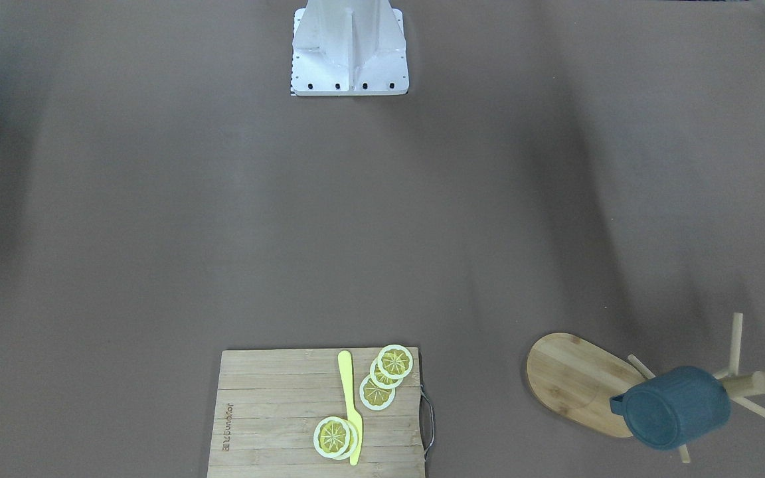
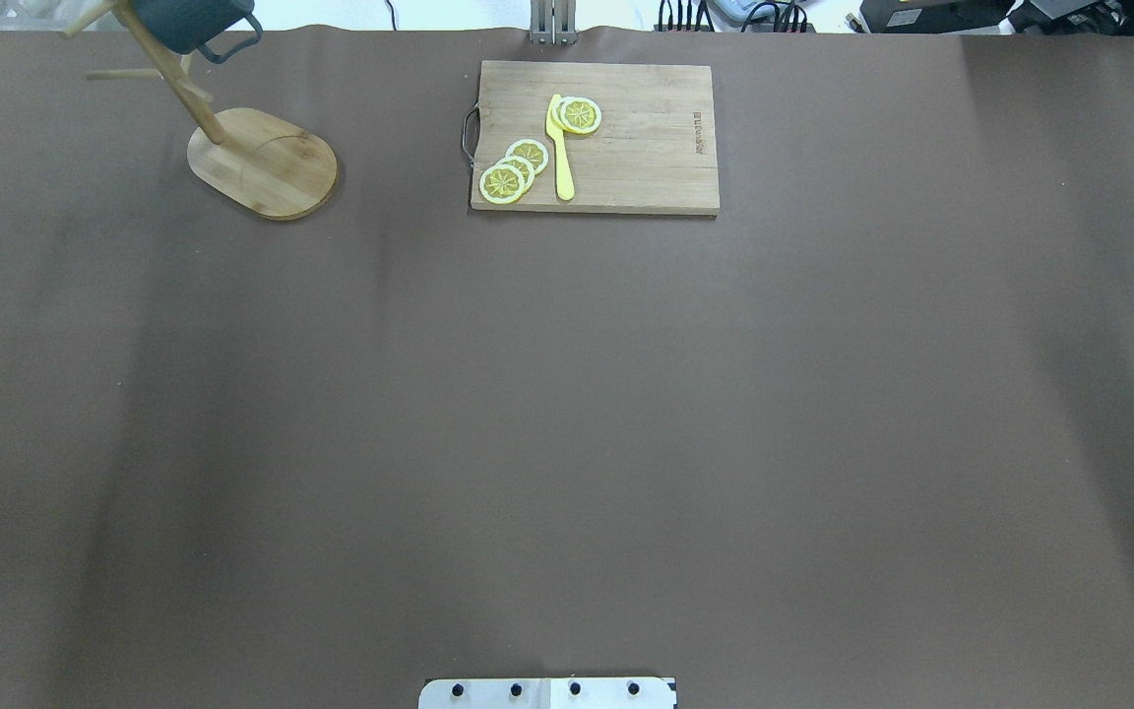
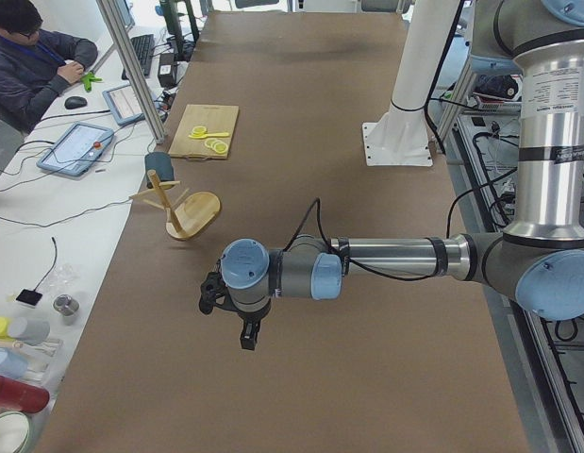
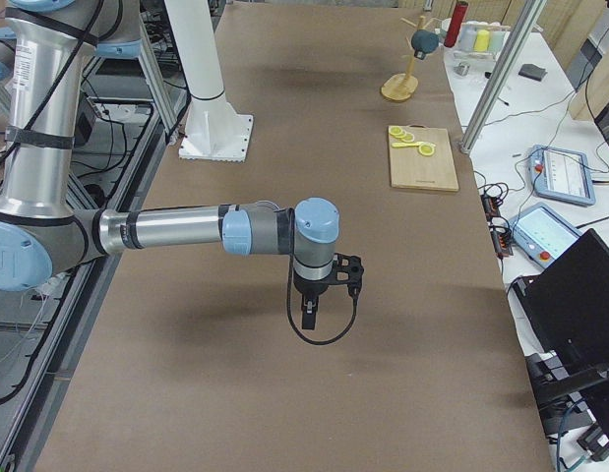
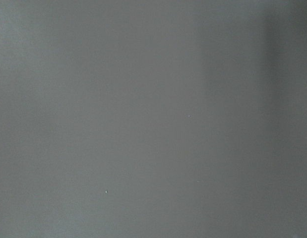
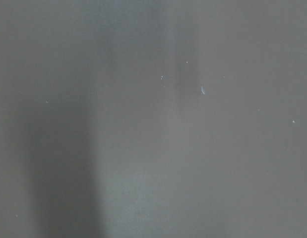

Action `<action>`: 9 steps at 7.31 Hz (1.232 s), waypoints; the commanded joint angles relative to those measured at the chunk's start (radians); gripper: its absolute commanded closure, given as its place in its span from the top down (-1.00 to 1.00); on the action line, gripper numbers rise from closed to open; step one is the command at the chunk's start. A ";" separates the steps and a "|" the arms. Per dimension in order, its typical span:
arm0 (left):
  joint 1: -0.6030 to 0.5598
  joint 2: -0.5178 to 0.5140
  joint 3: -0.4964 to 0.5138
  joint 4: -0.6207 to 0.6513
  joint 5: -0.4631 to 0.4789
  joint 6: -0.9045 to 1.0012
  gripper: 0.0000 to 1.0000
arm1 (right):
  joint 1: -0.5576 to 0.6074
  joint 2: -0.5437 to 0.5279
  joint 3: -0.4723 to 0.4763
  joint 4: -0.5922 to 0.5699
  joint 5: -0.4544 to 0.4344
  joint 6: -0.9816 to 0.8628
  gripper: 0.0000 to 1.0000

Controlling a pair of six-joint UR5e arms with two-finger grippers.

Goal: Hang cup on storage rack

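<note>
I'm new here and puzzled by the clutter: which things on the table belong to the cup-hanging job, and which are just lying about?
Job: cup, storage rack.
Lying about: cutting board, lemon slices, yellow knife.

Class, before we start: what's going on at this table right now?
The cup hangs on a peg of the storage rack. Neither arm handles anything: the left gripper and right gripper hover over bare table, well away from it. A cutting board with lemon slices and a yellow knife lies apart.
</note>
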 commanded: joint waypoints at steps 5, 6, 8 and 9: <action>-0.009 0.066 -0.092 -0.011 0.012 -0.003 0.98 | 0.000 0.000 0.002 0.000 0.009 0.000 1.00; -0.011 0.068 -0.099 -0.017 0.012 -0.003 0.98 | 0.000 0.000 0.002 0.000 0.030 0.000 1.00; -0.011 0.068 -0.102 -0.021 0.012 -0.003 0.98 | 0.000 -0.014 0.018 0.002 0.102 -0.005 1.00; -0.011 0.068 -0.102 -0.021 0.012 -0.003 0.98 | 0.000 -0.017 0.020 0.002 0.103 -0.005 1.00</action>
